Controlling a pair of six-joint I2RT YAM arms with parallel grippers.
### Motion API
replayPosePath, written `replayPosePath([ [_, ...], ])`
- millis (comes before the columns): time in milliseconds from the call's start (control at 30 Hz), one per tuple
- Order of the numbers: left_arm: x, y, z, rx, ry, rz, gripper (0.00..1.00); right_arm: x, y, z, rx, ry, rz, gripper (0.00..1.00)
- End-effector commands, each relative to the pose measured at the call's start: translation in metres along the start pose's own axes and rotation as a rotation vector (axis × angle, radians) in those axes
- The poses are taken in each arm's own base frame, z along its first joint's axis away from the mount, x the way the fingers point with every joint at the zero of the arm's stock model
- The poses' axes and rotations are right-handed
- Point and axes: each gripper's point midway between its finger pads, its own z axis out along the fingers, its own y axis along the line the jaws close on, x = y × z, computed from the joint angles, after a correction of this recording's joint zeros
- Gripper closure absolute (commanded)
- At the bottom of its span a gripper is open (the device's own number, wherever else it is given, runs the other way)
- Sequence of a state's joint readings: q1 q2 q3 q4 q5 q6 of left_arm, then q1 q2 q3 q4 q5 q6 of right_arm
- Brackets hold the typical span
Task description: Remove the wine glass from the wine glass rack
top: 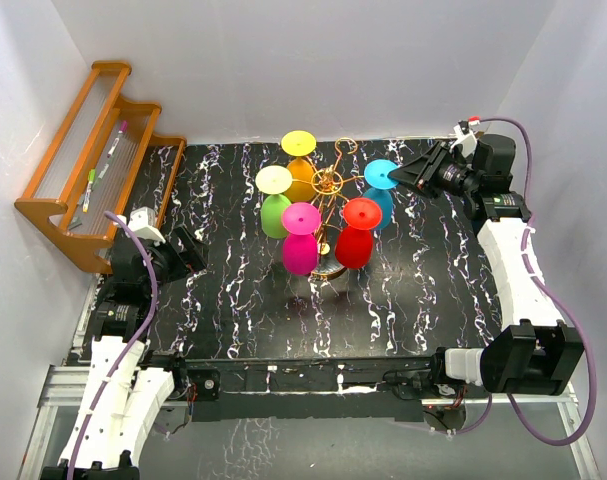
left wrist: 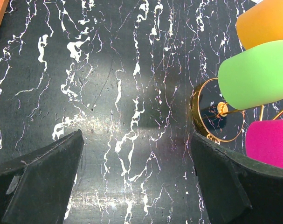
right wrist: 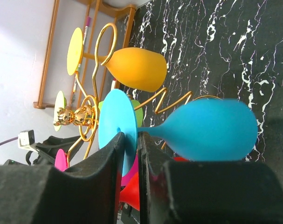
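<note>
The right fingers (right wrist: 101,163) were clenched on the foot of the blue wine glass (top: 380,176), hanging at 3 o'clock on the wine glass rack (top: 329,183), so a level pull outward along its loop looked wisest; the left fingers (left wrist: 43,172) hung released.

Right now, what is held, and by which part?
The right gripper has its jaws on the foot of the blue wine glass. The left gripper holds nothing.

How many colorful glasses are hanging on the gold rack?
5, ringed around the gold rack: orange glass at the far side, green glass left, pink glass near-left, red glass near-right, blue glass right. One loop is empty; none seems hidden.
</note>
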State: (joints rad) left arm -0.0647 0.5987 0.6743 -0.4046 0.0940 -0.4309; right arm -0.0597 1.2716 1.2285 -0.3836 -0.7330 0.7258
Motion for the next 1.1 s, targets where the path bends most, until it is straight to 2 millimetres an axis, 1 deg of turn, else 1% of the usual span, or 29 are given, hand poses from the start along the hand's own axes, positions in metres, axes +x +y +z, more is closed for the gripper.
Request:
replayPosePath([
  [0,-0.003,0.001,-0.001,-0.002,-0.01,0.003,0.03,-0.011,0.01,-0.003,-0.021,-0.051,-0.055,0.83],
  [167,-0.002,0.001,0.0,-0.002,-0.008,0.004,0.03,-0.02,0.015,-0.012,0.017,-0.106,-0.066,0.87],
  [267,-0.002,0.0,0.0,0.0,-0.007,0.003,0.03,-0.023,0.02,-0.015,0.012,-0.119,-0.066,0.89],
  [400,-0.002,0.0,-0.001,0.0,-0.008,0.002,0.03,-0.02,0.035,-0.016,-0.058,-0.104,-0.048,0.92],
  [600,-0.002,0.0,-0.001,-0.001,-0.008,0.003,0.03,-0.016,0.057,-0.017,-0.182,-0.068,-0.015,0.92],
  [667,-0.003,0.0,-0.001,0.001,-0.009,0.002,0.03,-0.015,0.061,-0.016,-0.207,-0.051,-0.006,0.92],
  [833,-0.003,0.0,-0.001,-0.001,-0.01,0.003,0.03,-0.014,0.065,-0.015,-0.238,-0.03,0.0,0.92],
  [1067,-0.003,0.0,-0.001,-0.001,-0.012,0.002,0.03,-0.011,0.064,-0.006,-0.248,-0.004,0.006,0.92],
])
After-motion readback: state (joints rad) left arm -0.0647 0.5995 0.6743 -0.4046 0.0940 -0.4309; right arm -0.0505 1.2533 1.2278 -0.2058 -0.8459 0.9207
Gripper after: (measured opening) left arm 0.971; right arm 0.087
